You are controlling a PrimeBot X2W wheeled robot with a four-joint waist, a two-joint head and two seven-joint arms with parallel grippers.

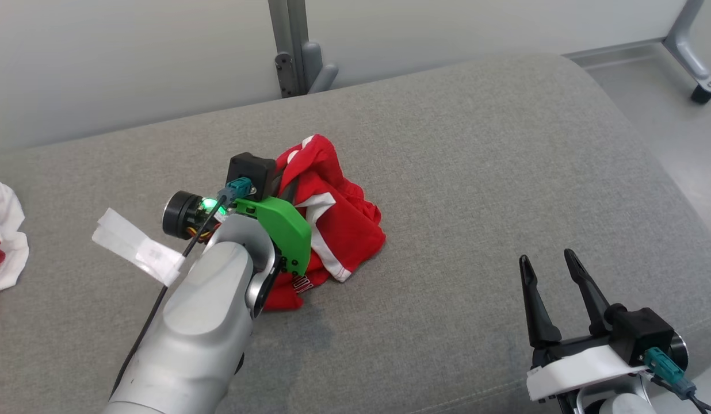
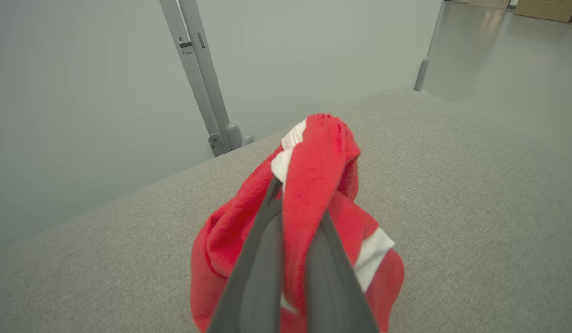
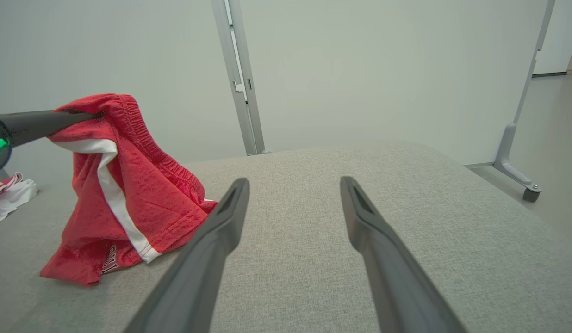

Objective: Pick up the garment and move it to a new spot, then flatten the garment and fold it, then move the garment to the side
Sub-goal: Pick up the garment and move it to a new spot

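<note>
Nearest the robot, at the lower right of the head view, the right tool (image 1: 546,257) hovers well above the grey fabric-covered surface (image 1: 505,172) with its two dark fingers spread wide apart and nothing between them; its own wrist view shows bare grey fabric in the gap. To the left, the pale left forearm (image 1: 200,328) reaches forward and up the view, with a white paper tag (image 1: 137,247) hanging off the black cable beside it. Beyond the forearm, the left tool (image 2: 299,208) is clenched on the garment (image 1: 344,224), a pair of red shorts with white stripes, its fingers pinching a fold near the elastic waistband. That pinched part is raised off the surface, while the lower hem and a leg with white lettering rest on the fabric, roughly in the middle of the surface and well apart from the right tool. Farther left, at the edge, lies a crumpled white and red cloth (image 1: 7,241). Behind the surface stand a grey metal post (image 1: 289,46) against a pale wall and, far right, a leg with a caster (image 1: 692,52) on the floor.
</note>
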